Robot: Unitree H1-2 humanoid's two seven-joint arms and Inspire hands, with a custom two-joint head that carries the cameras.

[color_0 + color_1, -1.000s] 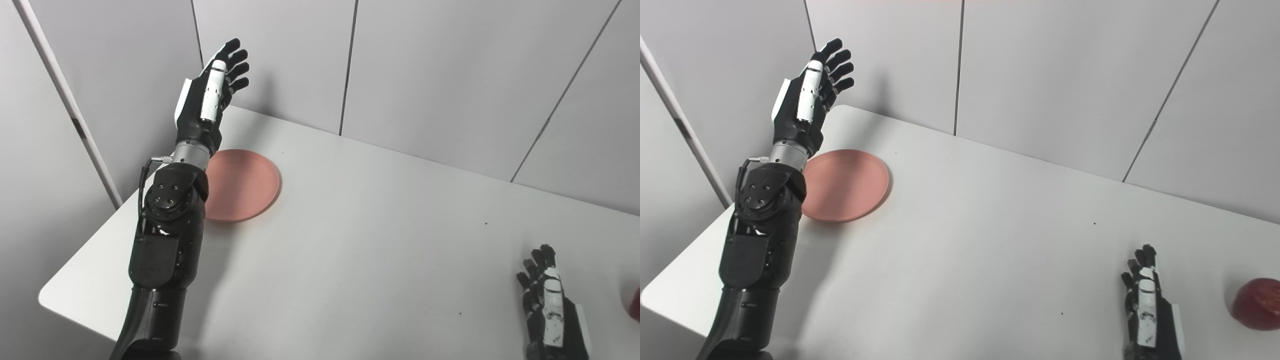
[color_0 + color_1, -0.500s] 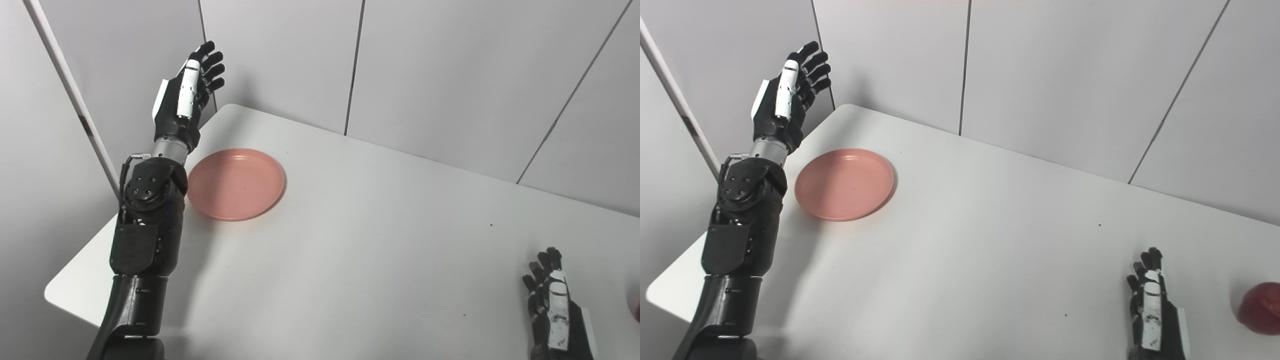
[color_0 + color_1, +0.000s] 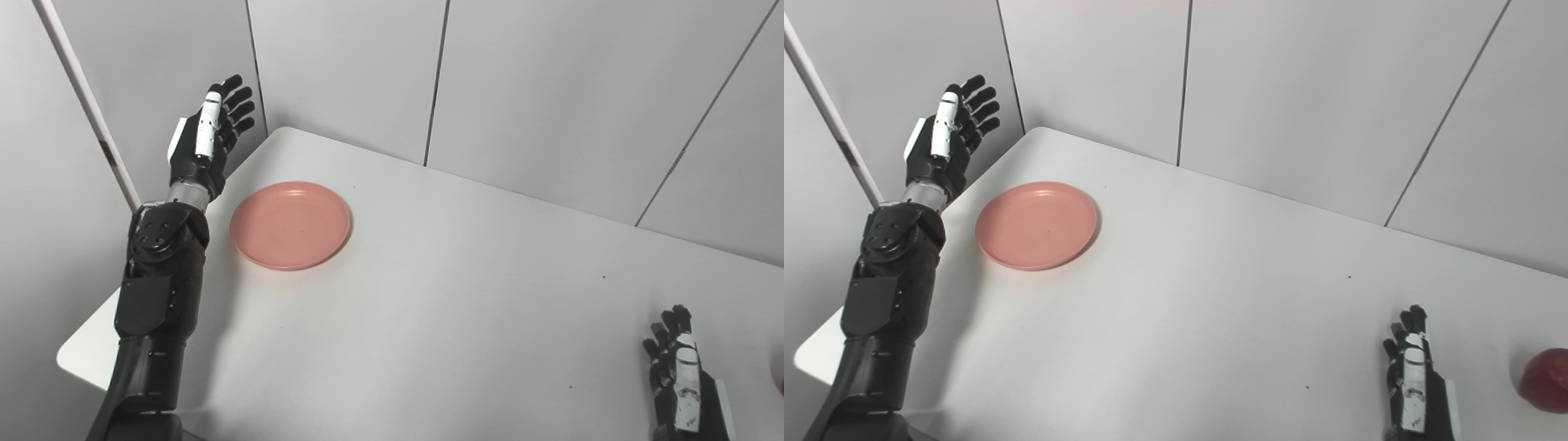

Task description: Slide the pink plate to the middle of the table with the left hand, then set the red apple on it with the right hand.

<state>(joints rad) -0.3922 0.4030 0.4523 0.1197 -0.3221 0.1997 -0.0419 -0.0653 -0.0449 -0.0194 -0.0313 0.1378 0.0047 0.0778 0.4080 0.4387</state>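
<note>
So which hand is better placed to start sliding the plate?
The left hand. It is raised, open, just beyond the table's left edge beside the plate. The right hand rests far across the table, near the apple.

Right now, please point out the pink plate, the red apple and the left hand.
pink plate [image 3: 290, 224], left eye view, its centre.
red apple [image 3: 1545, 380], right eye view, its visible side.
left hand [image 3: 940, 144], right eye view, its back.

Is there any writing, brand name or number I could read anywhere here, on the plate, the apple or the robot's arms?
None: no readable text shows on the round pink plate, the red apple, the white table, or the black-and-white left hand and right hand.
</note>
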